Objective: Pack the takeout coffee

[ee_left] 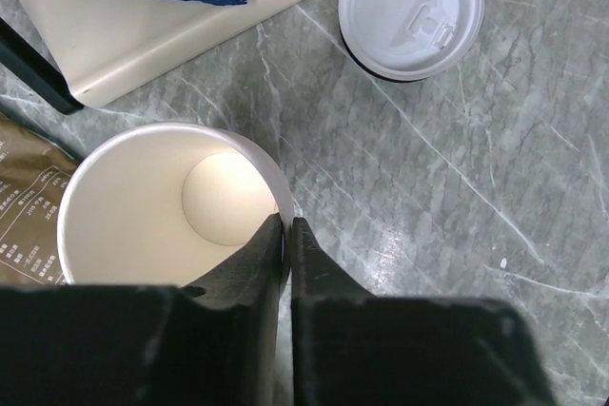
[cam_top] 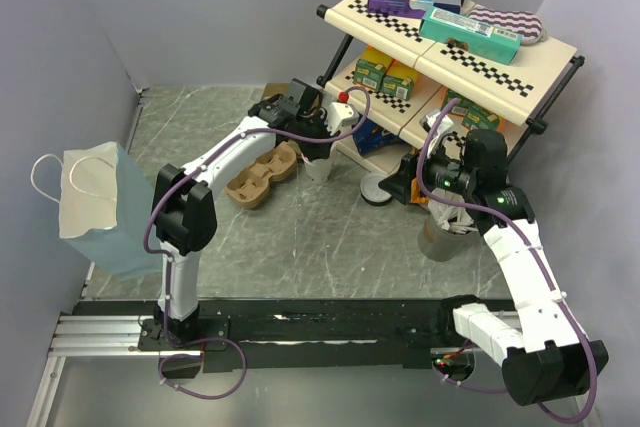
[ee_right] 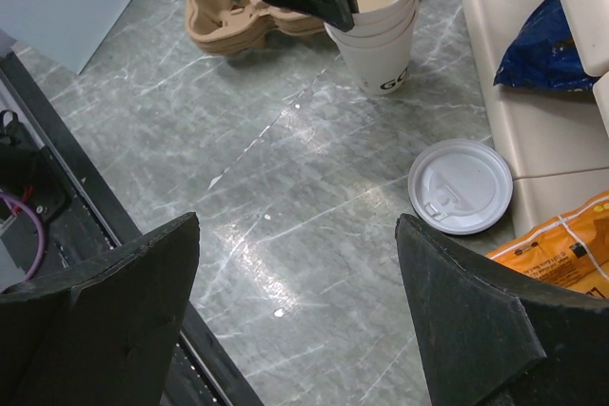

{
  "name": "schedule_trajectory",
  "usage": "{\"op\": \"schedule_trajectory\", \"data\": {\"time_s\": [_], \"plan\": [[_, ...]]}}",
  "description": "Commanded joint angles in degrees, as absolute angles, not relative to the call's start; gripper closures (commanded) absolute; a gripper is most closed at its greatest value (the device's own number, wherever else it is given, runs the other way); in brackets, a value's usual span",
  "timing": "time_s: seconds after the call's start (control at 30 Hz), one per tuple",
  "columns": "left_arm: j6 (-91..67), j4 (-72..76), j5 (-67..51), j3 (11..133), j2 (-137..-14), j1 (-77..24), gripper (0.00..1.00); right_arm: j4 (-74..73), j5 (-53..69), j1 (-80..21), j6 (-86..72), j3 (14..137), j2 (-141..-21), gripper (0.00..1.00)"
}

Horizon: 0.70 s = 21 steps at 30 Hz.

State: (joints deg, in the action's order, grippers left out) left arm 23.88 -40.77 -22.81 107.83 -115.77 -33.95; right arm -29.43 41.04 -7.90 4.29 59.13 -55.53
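Seen from above, left to right:

- 9 o'clock: blue bag (cam_top: 105,217) with white handles, well apart from everything else. Can't see anything in it.
- 11 o'clock: cup carrier (cam_top: 262,177) on the surface (cam_top: 330,237), all wells empty.
- 12 o'clock: paper cup (ee_right: 381,35), just beside the carrier's right end. It is open-topped, cream inside, with no lid on. The right wrist view shows extra rims below the top one, so it looks like a nested stack. The base looks down on the surface, though I'm not certain.
- Left gripper (ee_left: 284,235) is pressed nearly together, pinching the cup's rim wall, with one finger inside and one outside.
- Brown pouch (ee_left: 24,206) is flat at the cup's 9 o'clock in the left wrist view, partly under the rim line.
- 1 o'clock: lid (ee_left: 411,9), loose on the surface near the cup and apart from it. The top is white, with a dark edge showing beneath.
- 2–3 o'clock: right gripper (ee_right: 297,235), spread wide and holding nothing, hovering over bare surface with the lid at its 2 o'clock.
- Shelf rack (cam_top: 548,50) stands behind, carrying boxes and packets.

Progress, my read: early. The cup is gripped but unlidded, and nothing is in the carrier or the bag. What's likely left:
- Separate one cup if they are nested.
- Fit the lid.
- Seat the cup in a carrier well.
- Possibly put it in the bag.
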Motion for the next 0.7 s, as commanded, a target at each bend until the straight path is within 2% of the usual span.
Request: {"op": "schedule_trajectory", "data": {"time_s": [0.0,0.07,0.17,0.23,0.33,0.43,0.53,0.6,0.67], "plan": [[22.76,-39.64,-25.05,110.48,-113.64,-34.19,0.95,-26.54,40.78,-8.44,3.69,59.94,-55.64,0.11],[22.5,-39.73,-25.22,110.48,-113.64,-34.19,0.99,-26.46,40.69,-8.61,3.69,59.94,-55.72,0.11],[22.5,-39.29,-24.18,110.48,-112.86,-34.1,0.99,-26.11,40.61,-8.61,3.6,59.68,-55.72,0.11],[22.59,-35.63,-19.62,109.34,-110.66,-34.1,0.99,-25.67,39.99,-9.05,3.69,59.24,-55.81,0.11],[27.49,-27.54,-10.59,100.58,-104.87,-34.89,0.99,-23.21,36.58,-10.45,3.52,57.75,-56.34,0.12],[22.87,-26.8,-14.31,101.5,-103.88,-32.18,0.99,-19.97,31.32,-14.14,2.38,57.39,-58.0,0.12],[25.05,-31.9,-12.3,104.59,-105.65,-32.61,0.99,-17.33,26.73,-18.54,1.41,58.36,-60.72,0.12],[18.66,-27.8,-17.64,101.26,-104.68,-28.59,0.99,-15.83,22.43,-20.64,-2.0,59.32,-63.26,0.12],[15.13,-29.7,-22.21,103.25,-106.42,-26.55,0.99,-13.28,19.7,-21.79,-7.26,60.46,-65.82,0.12]]}}
